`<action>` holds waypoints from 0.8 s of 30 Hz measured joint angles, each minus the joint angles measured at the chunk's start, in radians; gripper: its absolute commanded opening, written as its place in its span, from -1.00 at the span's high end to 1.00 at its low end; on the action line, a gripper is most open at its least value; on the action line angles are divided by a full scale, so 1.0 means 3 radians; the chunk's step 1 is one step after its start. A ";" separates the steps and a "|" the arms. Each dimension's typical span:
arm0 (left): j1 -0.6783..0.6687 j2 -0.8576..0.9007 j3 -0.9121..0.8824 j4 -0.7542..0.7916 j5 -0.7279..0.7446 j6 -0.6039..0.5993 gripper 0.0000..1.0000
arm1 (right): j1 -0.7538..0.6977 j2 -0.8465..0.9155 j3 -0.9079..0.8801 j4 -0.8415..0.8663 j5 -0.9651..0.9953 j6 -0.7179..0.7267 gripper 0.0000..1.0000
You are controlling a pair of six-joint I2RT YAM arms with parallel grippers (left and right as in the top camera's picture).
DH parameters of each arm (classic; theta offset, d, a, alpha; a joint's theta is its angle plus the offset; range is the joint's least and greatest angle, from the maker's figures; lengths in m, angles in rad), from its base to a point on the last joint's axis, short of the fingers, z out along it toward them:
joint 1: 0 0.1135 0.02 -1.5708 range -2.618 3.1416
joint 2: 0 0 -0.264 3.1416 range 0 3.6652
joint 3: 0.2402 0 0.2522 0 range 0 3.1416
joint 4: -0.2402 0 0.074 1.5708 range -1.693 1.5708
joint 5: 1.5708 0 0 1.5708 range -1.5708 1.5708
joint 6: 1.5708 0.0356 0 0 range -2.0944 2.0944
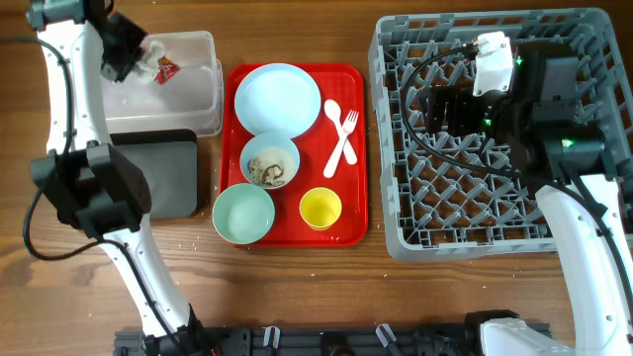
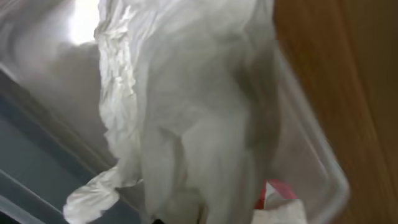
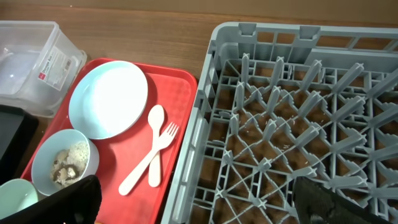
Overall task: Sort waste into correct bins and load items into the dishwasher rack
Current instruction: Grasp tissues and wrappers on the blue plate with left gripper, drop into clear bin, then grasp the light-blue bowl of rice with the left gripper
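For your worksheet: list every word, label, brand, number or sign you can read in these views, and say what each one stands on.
No text can be read in any view.
Sticker on the clear tub: a red square and lines of print, too small to read.
Crumpled wrapper: red print, too small in the overhead view and blurred in the left wrist view.
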 measured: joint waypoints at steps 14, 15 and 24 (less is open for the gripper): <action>-0.0056 -0.0614 -0.0211 0.0000 0.0715 0.1063 -0.91 | 0.0000 0.0000 0.0000 0.0003 0.0000 0.0000 -0.99; -0.0137 -0.0748 -0.0191 -0.0146 0.0776 0.1278 -0.81 | 0.0000 0.0000 0.0000 0.0004 0.0000 0.0000 -0.99; -0.1609 -0.0799 -0.1434 -0.0145 0.0795 0.1785 -0.70 | 0.0000 0.0003 0.0000 0.0004 0.0000 0.0000 -0.99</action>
